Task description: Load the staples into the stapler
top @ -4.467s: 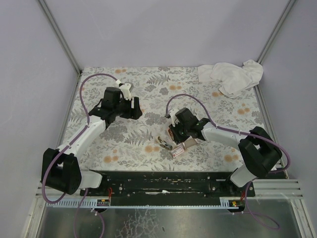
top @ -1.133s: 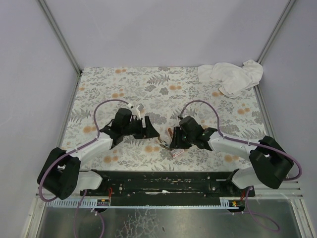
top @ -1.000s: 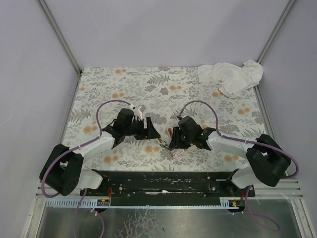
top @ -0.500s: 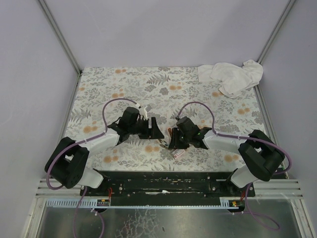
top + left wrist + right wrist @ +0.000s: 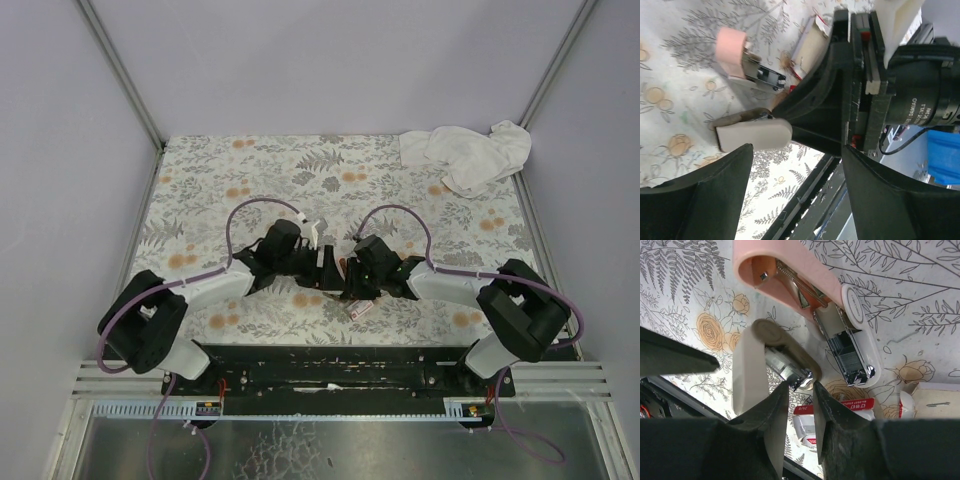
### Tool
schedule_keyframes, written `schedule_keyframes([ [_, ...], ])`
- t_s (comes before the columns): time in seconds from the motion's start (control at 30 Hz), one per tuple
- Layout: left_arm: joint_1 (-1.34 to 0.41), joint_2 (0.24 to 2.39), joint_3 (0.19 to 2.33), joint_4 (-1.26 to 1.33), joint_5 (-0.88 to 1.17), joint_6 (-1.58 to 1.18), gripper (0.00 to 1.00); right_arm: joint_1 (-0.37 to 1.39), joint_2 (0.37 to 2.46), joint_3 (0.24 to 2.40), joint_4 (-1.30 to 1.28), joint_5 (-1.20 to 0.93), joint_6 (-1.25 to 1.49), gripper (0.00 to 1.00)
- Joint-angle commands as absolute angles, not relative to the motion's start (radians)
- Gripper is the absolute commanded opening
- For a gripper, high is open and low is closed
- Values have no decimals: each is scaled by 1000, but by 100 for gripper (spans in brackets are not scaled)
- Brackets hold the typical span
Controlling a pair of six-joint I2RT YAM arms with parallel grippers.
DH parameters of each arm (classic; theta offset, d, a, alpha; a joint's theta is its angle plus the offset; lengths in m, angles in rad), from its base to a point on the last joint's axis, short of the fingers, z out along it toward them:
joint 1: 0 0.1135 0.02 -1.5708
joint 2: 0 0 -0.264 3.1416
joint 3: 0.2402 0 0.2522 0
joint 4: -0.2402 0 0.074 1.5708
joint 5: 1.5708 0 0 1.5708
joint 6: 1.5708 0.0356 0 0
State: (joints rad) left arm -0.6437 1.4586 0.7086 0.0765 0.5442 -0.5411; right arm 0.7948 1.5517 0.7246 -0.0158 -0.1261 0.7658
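The stapler (image 5: 790, 280) lies swung open on the floral mat, with a pink top, a clear-white magazine (image 5: 852, 340) and a taupe base (image 5: 782, 347). My right gripper (image 5: 801, 390) is nearly closed, pinching the metal tip of the taupe base. In the top view the right gripper (image 5: 348, 284) is at mat centre. My left gripper (image 5: 325, 268) is open just left of the stapler, whose beige base (image 5: 752, 136) lies beyond its fingers. The staples box (image 5: 840, 407), red and white, lies just below the right fingers, and it also shows in the top view (image 5: 358, 308).
A crumpled white cloth (image 5: 468, 155) lies at the mat's far right corner. A black rail (image 5: 330, 365) runs along the near edge between the arm bases. The right gripper's black body (image 5: 840, 105) fills the middle of the left wrist view.
My left arm has swung right and come close to the stapler and the right gripper. The right gripper has stayed at the stapler, shifting slightly left.
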Motion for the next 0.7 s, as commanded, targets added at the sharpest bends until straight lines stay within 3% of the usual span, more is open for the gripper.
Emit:
schedule_keyframes([
  [0.0, -698, 1482, 728, 141, 572, -541, 71, 800, 1560, 762, 14, -140, 748, 32],
  [0.27, -720, 1416, 712, 145, 497, -503, 70, 800, 1490, 772, -64, -105, 698, 33],
  [0.67, -695, 1351, 665, 273, 413, -303, 72, 725, 1249, 783, -284, 5, 570, 60],
])
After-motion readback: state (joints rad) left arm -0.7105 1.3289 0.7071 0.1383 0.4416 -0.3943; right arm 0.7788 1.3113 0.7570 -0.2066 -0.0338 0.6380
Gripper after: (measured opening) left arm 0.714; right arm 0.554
